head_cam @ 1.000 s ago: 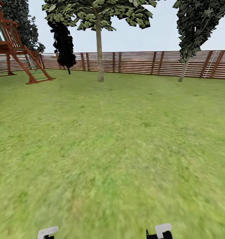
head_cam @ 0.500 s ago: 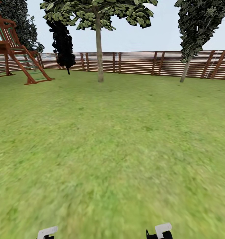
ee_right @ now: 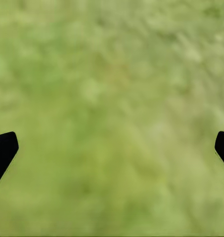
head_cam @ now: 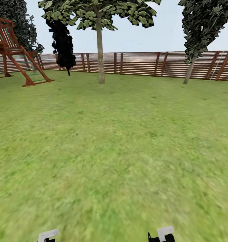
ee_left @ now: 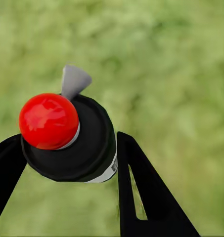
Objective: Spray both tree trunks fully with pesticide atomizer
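- Left gripper [ee_left: 67, 163], left wrist view: black fingers pinched the atomizer [ee_left: 74, 140] between them, one on each side of its black body. Its red knob [ee_left: 48, 121] and grey nozzle [ee_left: 73, 80] faced the camera, with blurred grass [ee_left: 171, 64] beyond. Pick-up therefore judged done.
- Right gripper [ee_right: 112, 148], right wrist view: fingertips stood spread wide at opposite picture edges, nothing between them, over bare grass.
- Head view: white parts of both arms showed at the lower edge, left [head_cam: 48, 234] and right [head_cam: 165, 232], held low and close to the body; finger state could not be told from here.
- Head view, far field: a pale-trunked tree [head_cam: 100, 50] stood ahead before the fence [head_cam: 144, 64], well apart from the robot across open lawn [head_cam: 114, 151]. A leaning thin-stemmed tree [head_cam: 189, 69] stood at right, a dark one [head_cam: 63, 43] at left beside a wooden play frame [head_cam: 16, 53].
- Progress, judged: no trunk showed any spray; approach and spraying of both trees remained.
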### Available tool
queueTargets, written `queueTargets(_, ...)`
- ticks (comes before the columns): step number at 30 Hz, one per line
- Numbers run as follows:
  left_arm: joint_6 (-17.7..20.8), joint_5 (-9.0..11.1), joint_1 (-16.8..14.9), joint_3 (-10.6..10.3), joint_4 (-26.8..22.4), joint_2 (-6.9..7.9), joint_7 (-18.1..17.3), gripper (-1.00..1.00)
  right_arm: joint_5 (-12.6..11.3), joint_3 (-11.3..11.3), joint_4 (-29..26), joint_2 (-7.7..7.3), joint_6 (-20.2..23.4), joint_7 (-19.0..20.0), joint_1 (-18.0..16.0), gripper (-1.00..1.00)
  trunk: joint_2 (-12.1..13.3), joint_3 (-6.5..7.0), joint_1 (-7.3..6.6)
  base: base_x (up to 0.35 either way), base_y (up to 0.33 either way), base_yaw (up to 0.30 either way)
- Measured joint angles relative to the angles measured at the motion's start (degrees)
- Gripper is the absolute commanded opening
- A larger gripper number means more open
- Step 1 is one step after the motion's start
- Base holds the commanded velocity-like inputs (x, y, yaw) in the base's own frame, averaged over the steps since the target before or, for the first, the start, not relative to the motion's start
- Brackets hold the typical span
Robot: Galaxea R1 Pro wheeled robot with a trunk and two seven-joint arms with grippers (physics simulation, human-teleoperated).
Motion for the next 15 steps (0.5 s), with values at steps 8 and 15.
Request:
queueTargets(8,0.0,0.0,0.0,0.0,0.0,0.0,0.0,-1.0,0.0,0.0,0.0,0.0,0.01,0.0,0.0,1.0,0.0,0.0,0.0,0.34,0.0,0.0)
queueTargets(15,0.0,0.0,0.0,0.0,0.0,0.0,0.0,-1.0,0.0,0.0,0.0,0.0,0.05,0.0,0.0,1.0,0.0,0.0,0.0,0.34,0.0,0.0)
